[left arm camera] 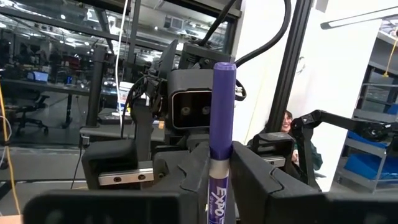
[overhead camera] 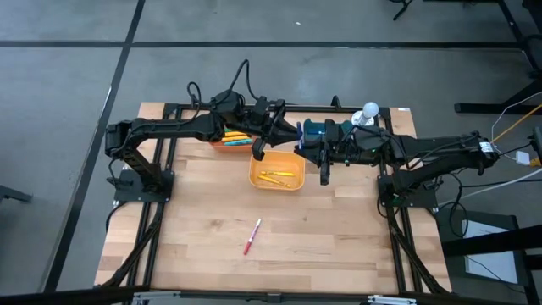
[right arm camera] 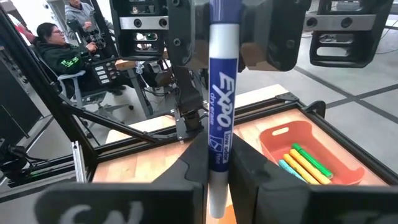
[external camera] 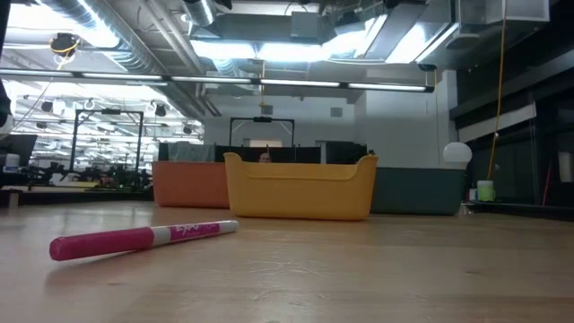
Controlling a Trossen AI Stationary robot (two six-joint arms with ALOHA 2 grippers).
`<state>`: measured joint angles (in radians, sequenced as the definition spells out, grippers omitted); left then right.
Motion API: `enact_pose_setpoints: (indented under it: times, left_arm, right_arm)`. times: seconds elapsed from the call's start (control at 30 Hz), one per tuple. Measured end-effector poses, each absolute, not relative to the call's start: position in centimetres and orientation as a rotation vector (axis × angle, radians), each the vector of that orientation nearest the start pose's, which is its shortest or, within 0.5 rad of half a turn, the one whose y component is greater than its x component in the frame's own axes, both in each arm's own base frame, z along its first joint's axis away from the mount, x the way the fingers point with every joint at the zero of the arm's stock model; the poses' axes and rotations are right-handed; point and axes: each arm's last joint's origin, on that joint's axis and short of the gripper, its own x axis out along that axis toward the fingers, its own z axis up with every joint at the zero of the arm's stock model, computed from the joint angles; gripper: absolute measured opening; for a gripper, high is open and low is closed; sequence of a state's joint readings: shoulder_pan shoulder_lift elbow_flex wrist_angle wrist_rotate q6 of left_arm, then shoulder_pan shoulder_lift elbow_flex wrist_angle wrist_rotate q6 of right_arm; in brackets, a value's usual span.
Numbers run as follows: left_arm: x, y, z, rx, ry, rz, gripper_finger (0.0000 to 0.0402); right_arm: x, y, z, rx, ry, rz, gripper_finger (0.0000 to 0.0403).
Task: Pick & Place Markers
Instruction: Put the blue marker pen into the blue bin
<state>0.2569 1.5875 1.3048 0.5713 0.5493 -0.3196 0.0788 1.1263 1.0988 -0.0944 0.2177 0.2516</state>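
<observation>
blue marker (right arm camera: 219, 118): pinched by both tools at once, above the yellow bin (overhead camera: 277, 182)
left tool (overhead camera: 298, 141): clamped on marker
right tool (right arm camera: 214, 163): clamped on marker
pink marker (overhead camera: 252, 236): on counter (overhead camera: 330, 237), 6 o'clock of yellow bin

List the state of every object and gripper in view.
blue marker: upright, gripped by both grippers above the table.
left gripper: shut on it.
right gripper: shut on it.
pink marker: capped, lying loose on the table.
orange bin: holds several markers.
yellow bin: holds a few markers.
teal bin: contents hidden.
</observation>
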Motion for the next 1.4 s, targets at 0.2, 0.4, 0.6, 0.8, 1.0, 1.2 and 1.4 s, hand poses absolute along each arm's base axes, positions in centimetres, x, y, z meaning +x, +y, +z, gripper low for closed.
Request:
enact_pose_setpoints:
  times: [0.2, 0.4, 0.6, 0.8, 1.0, 1.2, 1.4]
  left_arm:
    - [35.7, 7.8, 38.3, -0.259, -0.204, -0.326, 0.0087]
    - [35.8, 7.9, 38.1, -0.281, -0.19, -0.298, 0.0127]
    - [35.8, 8.0, 38.0, -0.3, -0.188, -0.282, 0.0167]
    - [35.8, 8.0, 37.9, -0.3, -0.164, -0.327, 0.0194]
    - [35.3, 8.7, 38.0, -0.326, -0.14, -0.396, 0.0196]
    - [34.7, 9.6, 38.3, -0.346, -0.125, -0.418, 0.0188]
    - [34.4, 10.0, 38.4, -0.348, -0.119, -0.442, 0.0184]
  right_arm:
    - [24.8, 1.3, 38.3, 0.232, 0.103, -0.151, 0.0037]
    - [24.8, 1.3, 38.3, 0.232, 0.106, -0.152, 0.0037]
    - [24.8, 1.3, 38.3, 0.232, 0.104, -0.151, 0.0038]
    - [24.7, 1.4, 38.5, 0.233, 0.099, -0.138, 0.0039]
    - [23.8, 1.3, 39.0, 0.233, 0.079, -0.135, 0.0039]
    - [22.1, 1.2, 39.9, 0.228, 0.055, -0.135, 0.0039]
    - [19.6, 0.9, 40.7, 0.227, 0.053, -0.145, 0.0039]
